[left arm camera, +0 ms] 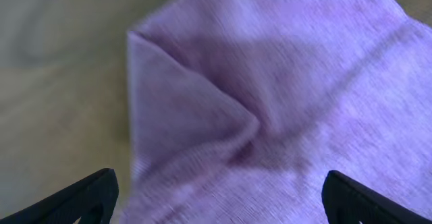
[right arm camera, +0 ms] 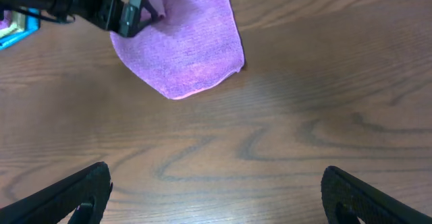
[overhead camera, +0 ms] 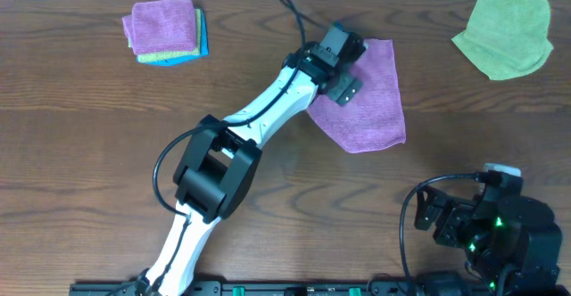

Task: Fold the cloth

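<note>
The purple cloth [overhead camera: 370,100] lies on the wooden table, right of centre, with one edge rumpled. My left gripper [overhead camera: 343,64] hovers over its upper left part. In the left wrist view the cloth [left arm camera: 283,109] fills the middle and right of the frame with a raised fold, and my left gripper [left arm camera: 219,197] has its fingers spread wide with nothing between them. My right gripper [right arm camera: 216,197] is open and empty over bare wood at the near right; the cloth [right arm camera: 185,42] shows ahead of it with the left arm on its top left corner. No white tag shows.
A stack of folded cloths with a purple one on top [overhead camera: 163,30] sits at the far left. A lime-green cloth [overhead camera: 504,33] lies at the far right corner. The right arm's base [overhead camera: 486,220] stands at the near right.
</note>
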{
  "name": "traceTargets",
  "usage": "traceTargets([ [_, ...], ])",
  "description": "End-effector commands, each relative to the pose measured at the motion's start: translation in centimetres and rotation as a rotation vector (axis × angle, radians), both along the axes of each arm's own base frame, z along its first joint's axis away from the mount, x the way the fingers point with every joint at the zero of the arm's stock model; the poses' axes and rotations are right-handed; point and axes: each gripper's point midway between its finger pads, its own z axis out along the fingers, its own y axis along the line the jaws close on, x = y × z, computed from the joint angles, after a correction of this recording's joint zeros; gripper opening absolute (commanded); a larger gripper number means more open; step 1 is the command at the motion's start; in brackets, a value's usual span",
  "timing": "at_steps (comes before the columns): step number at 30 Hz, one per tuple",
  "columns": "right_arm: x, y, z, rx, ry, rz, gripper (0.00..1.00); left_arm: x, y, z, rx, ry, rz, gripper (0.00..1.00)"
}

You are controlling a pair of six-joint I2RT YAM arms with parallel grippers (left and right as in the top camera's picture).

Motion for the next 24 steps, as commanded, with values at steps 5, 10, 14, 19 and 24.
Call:
traceTargets([
  [5, 0.0, -0.5, -0.3, -0.025, 0.012, -0.015, 0.99, 2.1, 1.8, -0.4, 0.12, -0.081, -0.011, 0.98],
  [10, 0.2, -0.5, -0.6, -0.027, 0.034, -0.015, 0.99, 2.4, 2.3, -0.7, 0.142, -0.08, -0.027, 1.0],
  [14, 0.6, -0.4, -1.2, -0.031, 0.07, -0.014, 0.99, 1.2, 3.1, -1.9, 0.202, -0.032, -0.075, 1.0],
  [19, 0.9, -0.4, -1.6, -0.033, 0.096, -0.013, 0.99, 0.8, 3.3, -2.2, 0.215, -0.014, -0.077, 1.0],
  [24, 0.9, -0.2, -1.6, -0.026, 0.101, -0.006, 0.99, 1.0, 3.2, -2.4, 0.209, -0.017, -0.078, 1.0],
])
